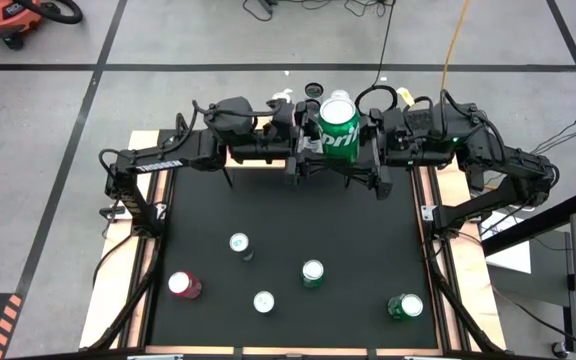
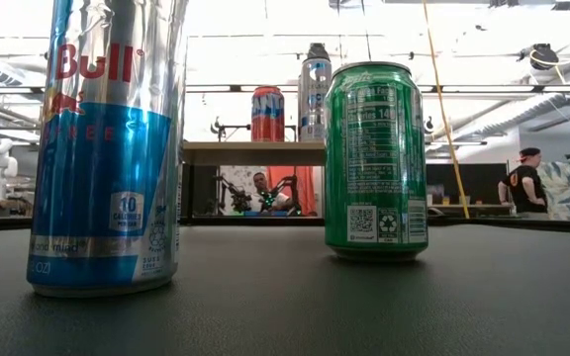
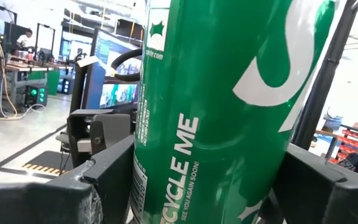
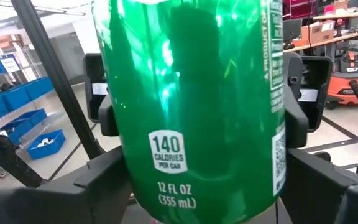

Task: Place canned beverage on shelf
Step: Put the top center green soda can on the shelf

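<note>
Two grippers' fingers flanking green can.

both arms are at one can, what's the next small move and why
Probably the right gripper should secure its hold on the green can before anything else moves. The left gripper is clamped on it, the can hangs raised over the table's far edge, and the right one has it between its fingers too.

2 dark jointed arms, black cables, perhaps white lettering.
</note>
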You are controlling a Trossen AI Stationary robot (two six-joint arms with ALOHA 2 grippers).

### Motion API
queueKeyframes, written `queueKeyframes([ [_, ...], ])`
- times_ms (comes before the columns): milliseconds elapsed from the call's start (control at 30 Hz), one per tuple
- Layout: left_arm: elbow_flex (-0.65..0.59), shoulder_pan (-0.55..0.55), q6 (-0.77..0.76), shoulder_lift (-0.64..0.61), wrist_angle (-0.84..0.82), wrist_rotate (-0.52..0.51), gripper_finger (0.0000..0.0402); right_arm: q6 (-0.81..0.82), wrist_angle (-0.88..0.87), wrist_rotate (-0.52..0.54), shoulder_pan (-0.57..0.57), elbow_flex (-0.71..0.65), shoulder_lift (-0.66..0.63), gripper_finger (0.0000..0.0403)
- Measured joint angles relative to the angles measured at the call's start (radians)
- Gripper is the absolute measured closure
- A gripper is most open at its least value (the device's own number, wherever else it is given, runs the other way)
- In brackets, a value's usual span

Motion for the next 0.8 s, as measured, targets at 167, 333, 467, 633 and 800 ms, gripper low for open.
queueKeyframes([
  [167, 0.0, 0.0, 0.001, 0.0, -0.04, -0.002, 0.01, -0.008, -0.014, -0.007, 0.0, 0.0, 0.001, 0.0104],
  [333, 0.0, -0.001, 0.002, 0.0, -0.047, -0.012, 0.01, -0.023, -0.012, -0.018, 0.0, 0.0, 0.001, 0.0127],
  [467, 0.0, -0.001, 0.001, 0.0, -0.049, -0.013, 0.01, -0.027, -0.009, -0.018, 0.0, 0.0, 0.001, 0.0127],
  [633, 0.0, -0.002, -0.021, 0.0, -0.047, -0.032, 0.0092, -0.027, -0.007, -0.023, 0.0, 0.0, 0.001, 0.0127],
  [800, 0.0, -0.003, -0.039, 0.0, -0.042, -0.05, 0.0052, -0.042, -0.009, -0.021, -0.001, 0.0, 0.001, 0.0127],
])
